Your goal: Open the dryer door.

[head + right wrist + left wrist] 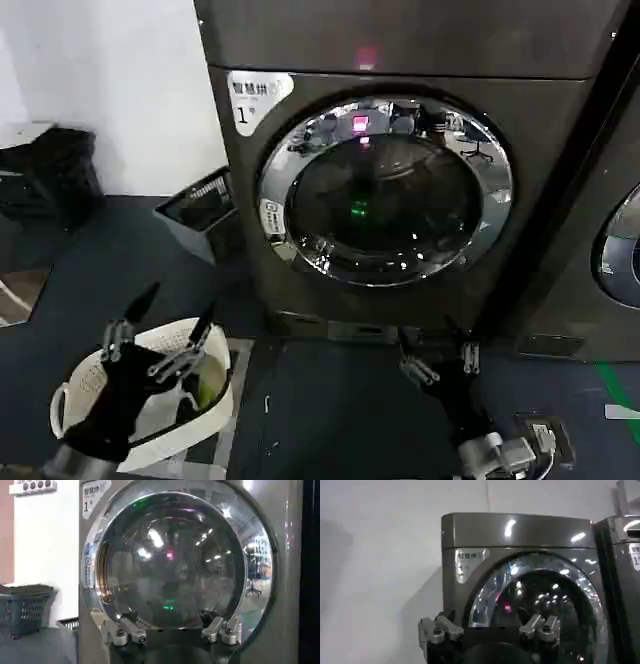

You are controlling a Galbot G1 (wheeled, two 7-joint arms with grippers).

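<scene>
Dryer door (pixel 385 190): shut flush in the front of the dark grey machine marked "1", facing the robot; round, so no long axis; wide chrome rim around dark glass.
Right pincer (pixel 437 356): low before the machine's base, below the door, fingers spread, grasping nothing.
Left pincer (pixel 158 325): well left of the door, over a white basket (pixel 200 415) on the floor, fingers spread, empty.

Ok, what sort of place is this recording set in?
Most likely a laundry room or laundromat. A dark grey front-loader numbered "1" with its chrome-rimmed dryer door shut stands beside a second machine, and a white laundry basket sits on the floor under the left pincer.
</scene>
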